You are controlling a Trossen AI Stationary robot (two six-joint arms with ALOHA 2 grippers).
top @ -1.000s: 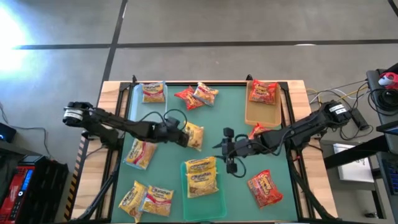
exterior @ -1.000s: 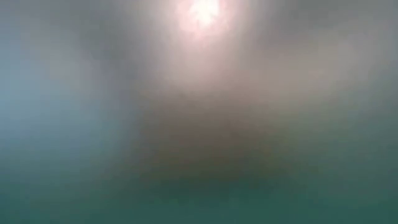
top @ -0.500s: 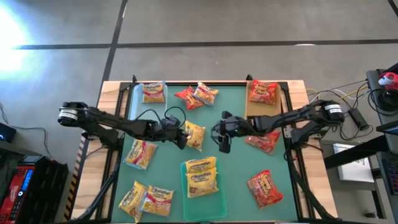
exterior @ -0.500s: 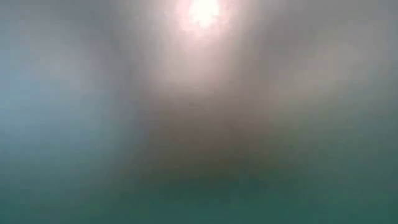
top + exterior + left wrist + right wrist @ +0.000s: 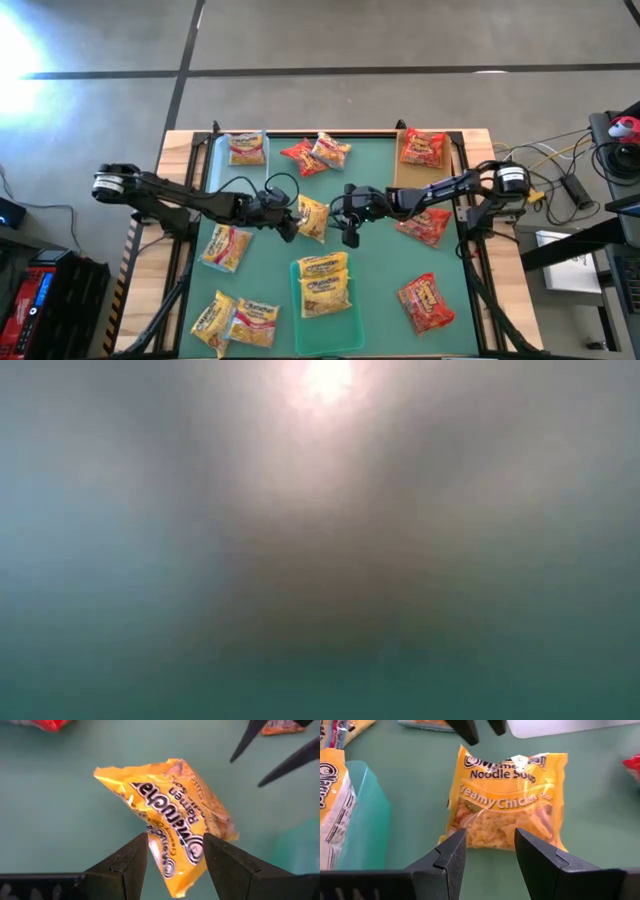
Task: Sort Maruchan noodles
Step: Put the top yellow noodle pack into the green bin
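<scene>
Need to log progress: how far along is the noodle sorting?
Done: packets lie in the clear tray, tan tray and green tray. In hand: nothing; left gripper is over a yellow packet, right gripper facing it. Left: loose packets across the mat.

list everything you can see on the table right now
yellow packets: six, yellow; one in the clear tray, two in the green tray, three on the table's left side
centre yellow packet: one, yellow; mid-table, tilted
red packets: four, red; one in the tan tray, three loose
orange-and-white packet: one; beside a red one
clear tray: one; top-left in the high view
tan tray: one; top-right
green tray: one; bottom centre
table: green mat
left pincer: dark, part open; over the centre yellow packet
right pincer: dark, open; facing that packet
</scene>
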